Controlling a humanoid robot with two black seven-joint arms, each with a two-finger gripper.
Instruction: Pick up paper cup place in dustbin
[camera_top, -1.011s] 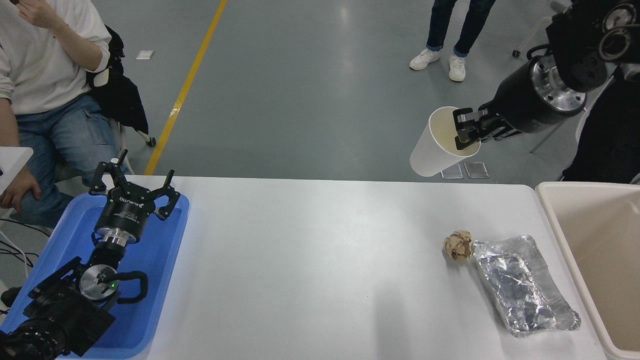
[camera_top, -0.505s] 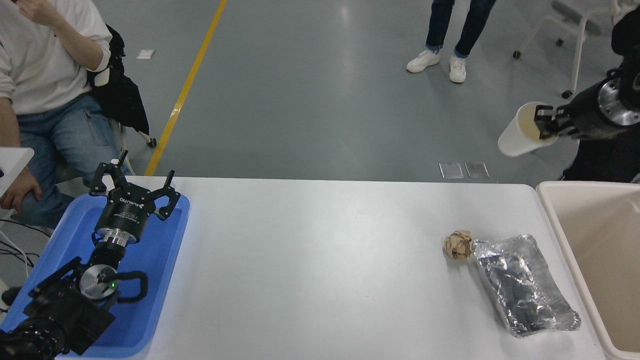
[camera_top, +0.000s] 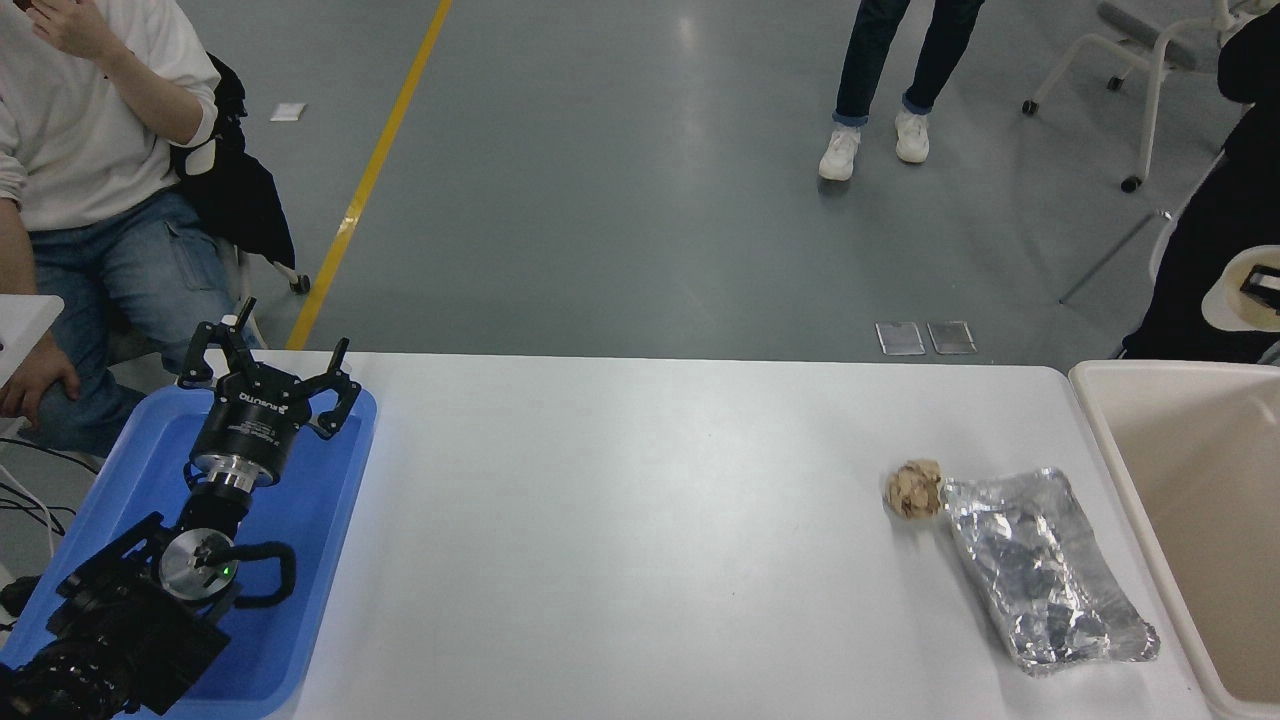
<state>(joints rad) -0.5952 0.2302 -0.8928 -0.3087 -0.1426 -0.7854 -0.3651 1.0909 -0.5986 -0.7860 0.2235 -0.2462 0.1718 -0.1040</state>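
The white paper cup (camera_top: 1235, 300) shows only in part at the picture's right edge, held in the air above the far end of the beige dustbin (camera_top: 1092, 400). A black finger of my right gripper (camera_top: 1263, 284) sits at the cup's cream mouth, shut on its rim; the rest of that arm is out of view. My left gripper (camera_top: 268, 358) is parked over the blue tray (camera_top: 330, 500) at the lower left, fingers spread open and holding nothing.
A crumpled brown paper ball (camera_top: 914, 489) lies beside a crinkled silver foil tray (camera_top: 1045, 570) on the table's right side. One person sits at the far left, another stands on the floor beyond the table, near a chair.
My right arm has carried the cup to the right and slightly down, from above the table's far edge to the picture's right edge over the dustbin. The left arm has not moved.
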